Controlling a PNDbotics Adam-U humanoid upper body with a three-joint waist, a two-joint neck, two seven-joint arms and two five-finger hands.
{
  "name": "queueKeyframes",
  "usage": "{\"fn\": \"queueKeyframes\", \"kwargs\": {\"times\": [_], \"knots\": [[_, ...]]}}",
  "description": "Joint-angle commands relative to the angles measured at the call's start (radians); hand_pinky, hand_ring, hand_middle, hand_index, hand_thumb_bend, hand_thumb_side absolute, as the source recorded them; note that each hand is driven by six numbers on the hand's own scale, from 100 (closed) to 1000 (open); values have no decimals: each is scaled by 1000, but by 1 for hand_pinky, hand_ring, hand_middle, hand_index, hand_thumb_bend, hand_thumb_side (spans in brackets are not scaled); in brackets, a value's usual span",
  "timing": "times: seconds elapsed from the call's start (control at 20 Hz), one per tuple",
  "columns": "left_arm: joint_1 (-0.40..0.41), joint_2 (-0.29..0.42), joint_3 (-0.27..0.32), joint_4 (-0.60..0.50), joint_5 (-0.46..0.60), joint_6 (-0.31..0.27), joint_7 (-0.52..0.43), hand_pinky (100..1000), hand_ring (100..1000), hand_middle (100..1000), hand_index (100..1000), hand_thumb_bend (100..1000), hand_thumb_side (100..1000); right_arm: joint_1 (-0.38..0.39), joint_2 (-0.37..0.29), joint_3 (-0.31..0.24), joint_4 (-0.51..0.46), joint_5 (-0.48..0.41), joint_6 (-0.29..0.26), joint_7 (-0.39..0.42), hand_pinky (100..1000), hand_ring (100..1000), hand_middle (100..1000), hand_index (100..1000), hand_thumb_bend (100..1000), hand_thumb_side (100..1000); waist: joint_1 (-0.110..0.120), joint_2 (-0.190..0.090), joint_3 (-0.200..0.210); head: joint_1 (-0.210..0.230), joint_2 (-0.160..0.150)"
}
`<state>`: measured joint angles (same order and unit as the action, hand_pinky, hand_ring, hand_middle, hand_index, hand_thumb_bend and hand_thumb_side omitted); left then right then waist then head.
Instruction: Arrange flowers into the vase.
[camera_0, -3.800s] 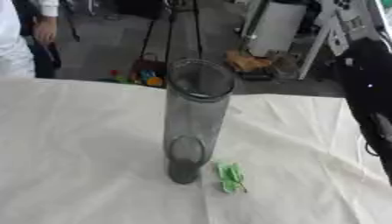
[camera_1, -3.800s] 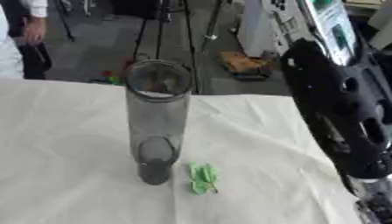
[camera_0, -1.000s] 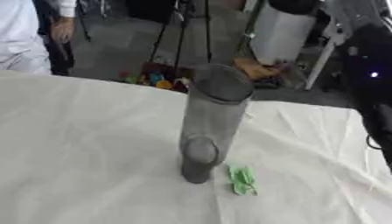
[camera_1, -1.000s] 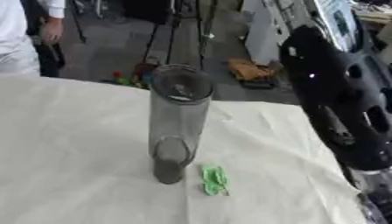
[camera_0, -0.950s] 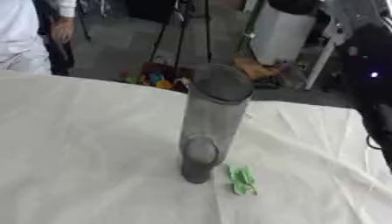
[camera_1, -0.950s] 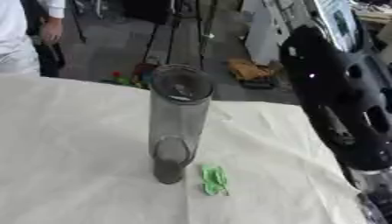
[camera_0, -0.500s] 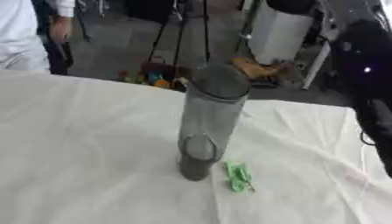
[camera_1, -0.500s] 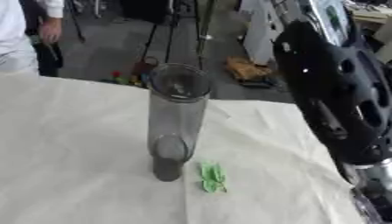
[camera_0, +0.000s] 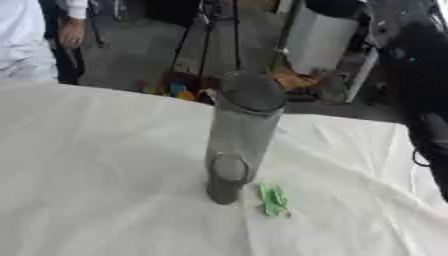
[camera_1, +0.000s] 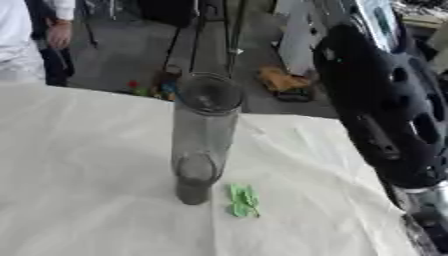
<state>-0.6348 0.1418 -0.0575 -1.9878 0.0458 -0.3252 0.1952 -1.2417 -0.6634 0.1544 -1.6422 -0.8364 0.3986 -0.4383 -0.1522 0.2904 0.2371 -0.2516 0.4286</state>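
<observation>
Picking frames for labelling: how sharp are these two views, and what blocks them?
Left eye view: soft all over, vase edges smeared, green leaf piece without detail. Right eye view: equally soft; the dark, unfocused right arm covers its right side.

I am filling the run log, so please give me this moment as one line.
vase: upright on white tablecloth, looks empty | green piece: on cloth right of vase base | right arm: raised at right edge | hands: a person's at top left
</observation>
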Motion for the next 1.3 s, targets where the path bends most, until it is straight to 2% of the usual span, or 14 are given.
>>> {"fn": "queueKeyframes", "kwargs": {"times": [0.05, 0.5, 1.0, 1.3], "knots": [[-15, 11, 1, -12, 4, 1, 0, 703, 778, 864, 909, 100, 1000, -10, -23, -10, -31, -28, 12, -6, 100, 100, 100, 100, 162, 405, 7, -25, -1, 3, -1], [-19, 10, 1, -12, 5, 0, -1, 703, 778, 864, 909, 100, 1000, 0, -18, -24, -56, -75, 21, -31, 100, 100, 100, 100, 162, 408, 7, -21, 2, 3, 1], [-24, 2, 1, -12, 2, -1, 0, 703, 778, 864, 908, 100, 1000, 31, -13, -34, -97, -98, 4, -27, 100, 100, 100, 100, 139, 416, 2, 0, 12, 5, -9], [-27, -2, 1, -12, 0, -1, 0, 704, 779, 865, 908, 100, 1000, 40, -5, -35, -97, -100, 1, -21, 100, 100, 100, 100, 154, 421, 2, 12, 20, 4, -13]]}}
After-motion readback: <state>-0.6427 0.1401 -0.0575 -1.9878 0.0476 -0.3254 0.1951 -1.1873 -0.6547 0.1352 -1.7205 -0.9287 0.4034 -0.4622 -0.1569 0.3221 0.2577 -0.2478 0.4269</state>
